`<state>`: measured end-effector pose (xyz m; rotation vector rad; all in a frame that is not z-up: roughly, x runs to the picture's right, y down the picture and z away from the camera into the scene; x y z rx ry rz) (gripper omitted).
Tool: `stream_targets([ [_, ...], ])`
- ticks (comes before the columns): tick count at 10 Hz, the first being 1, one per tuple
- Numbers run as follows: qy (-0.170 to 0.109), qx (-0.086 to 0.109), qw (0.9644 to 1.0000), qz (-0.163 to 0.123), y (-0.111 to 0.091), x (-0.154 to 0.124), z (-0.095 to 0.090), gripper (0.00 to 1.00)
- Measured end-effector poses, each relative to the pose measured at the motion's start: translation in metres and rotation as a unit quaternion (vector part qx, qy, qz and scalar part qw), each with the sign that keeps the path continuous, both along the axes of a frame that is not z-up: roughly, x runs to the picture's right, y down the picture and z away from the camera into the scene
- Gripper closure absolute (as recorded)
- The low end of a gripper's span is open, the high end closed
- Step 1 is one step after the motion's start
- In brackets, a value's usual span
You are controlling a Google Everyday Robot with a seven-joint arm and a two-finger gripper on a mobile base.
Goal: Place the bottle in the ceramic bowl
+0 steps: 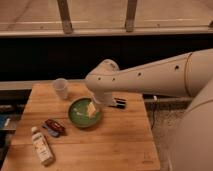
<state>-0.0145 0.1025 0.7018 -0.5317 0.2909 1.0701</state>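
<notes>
While the bottle (42,148) lies at the front-left corner of the wooden table (115,142), well apart from the ceramic bowl (76,118), the robot's gripper (93,106) hangs low over the bowl's right half; whether it's wide or narrow can't be told, & a pale yellowish patch under it is unclear; judged stage: pre-grasp, bottle not yet picked up; next move prob. calls for swinging the arm off the bowl, front-left past the red toy car (54,127) lying btwn bowl & bottle, then lining up across the bottle's body; a translucent cup (60,88) stands behind the bowl.
</notes>
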Motion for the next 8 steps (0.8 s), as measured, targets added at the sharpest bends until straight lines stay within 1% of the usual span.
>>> stream_targets([
  [6, 0.000, 0.000, 1.0000, 0.000, 0.0000, 0.0000, 0.0000, 0.22],
  [8, 0.000, 0.000, 1.0000, -0.007, -0.0013, 0.0002, -0.0011, 0.22],
])
